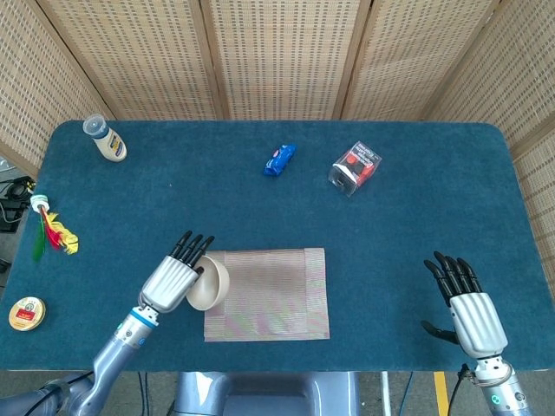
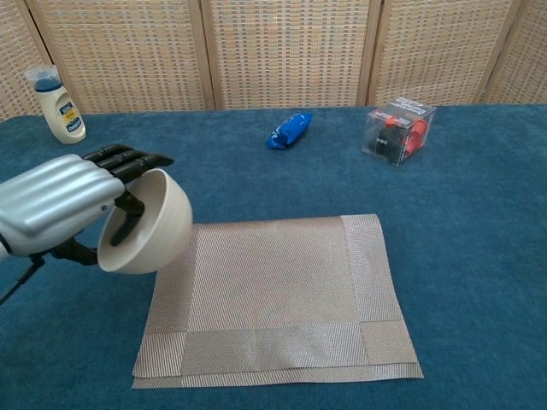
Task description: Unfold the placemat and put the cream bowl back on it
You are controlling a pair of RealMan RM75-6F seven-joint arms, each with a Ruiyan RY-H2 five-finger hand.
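My left hand (image 1: 173, 275) (image 2: 60, 203) holds the cream bowl (image 1: 209, 283) (image 2: 147, 225) by its rim, lifted and tilted, over the placemat's left edge. The woven beige placemat (image 1: 270, 294) (image 2: 273, 293) lies folded near the table's front edge, with doubled layers showing along its front and right sides. Nothing rests on it. My right hand (image 1: 466, 309) hovers open at the front right, far from the mat, seen only in the head view.
A blue packet (image 1: 279, 159) (image 2: 289, 130) and a clear box with red contents (image 1: 355, 168) (image 2: 397, 131) lie at the back. A white bottle (image 1: 104, 139) (image 2: 55, 105) stands at the back left. A feathered toy (image 1: 50, 231) and a small round tin (image 1: 27, 313) are at the left edge.
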